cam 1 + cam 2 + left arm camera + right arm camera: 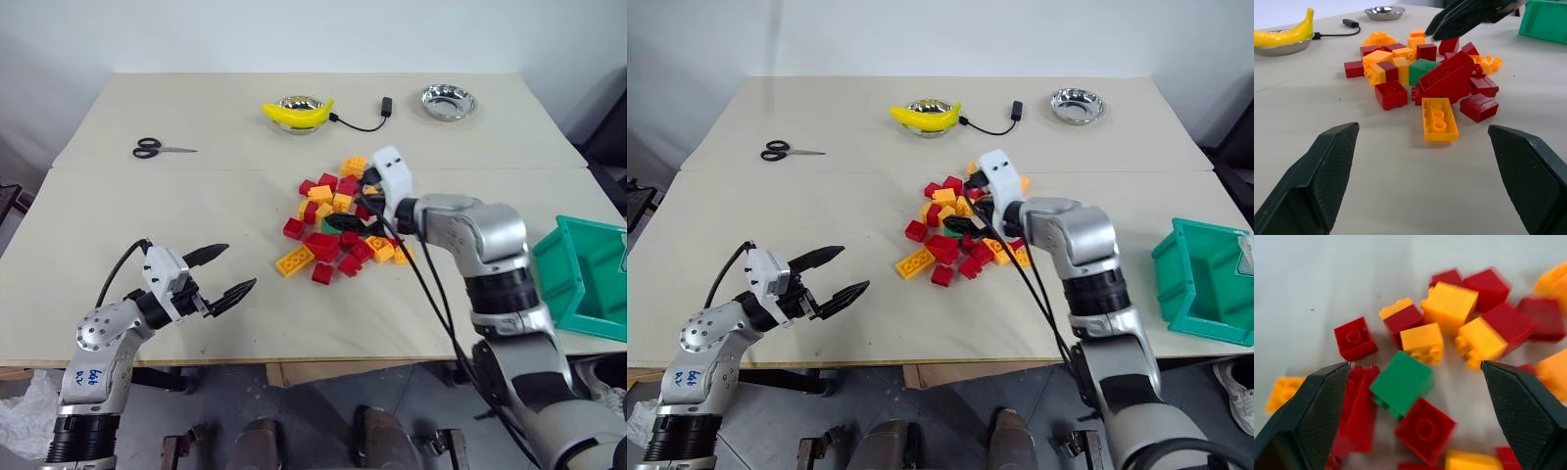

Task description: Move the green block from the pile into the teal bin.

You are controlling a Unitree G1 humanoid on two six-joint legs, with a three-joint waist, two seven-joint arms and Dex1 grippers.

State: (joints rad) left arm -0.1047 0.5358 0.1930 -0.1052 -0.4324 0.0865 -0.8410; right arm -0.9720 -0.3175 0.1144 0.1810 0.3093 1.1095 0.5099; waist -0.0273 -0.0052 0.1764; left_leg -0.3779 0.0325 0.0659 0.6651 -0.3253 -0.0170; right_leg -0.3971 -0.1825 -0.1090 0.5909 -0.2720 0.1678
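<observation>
A pale beige worktop [196,235] carries the scene, against a white wall. The pile [338,225] of red and orange-yellow bricks lies near its middle; the green block [1402,382] sits inside the pile, wedged among red and yellow bricks. The right claw [1410,396] hovers over the pile, jaws released wide with nothing grasped, the green block between its fingers [1308,416]. The left claw [223,274] hangs well apart from the pile, near the worktop's front edge, likewise released and empty. The teal bin [588,279] stands at the right edge. Scissors [157,149], a banana [294,116] on a steel bowl [300,103] and a second bowl [449,101] lie along the far side.
</observation>
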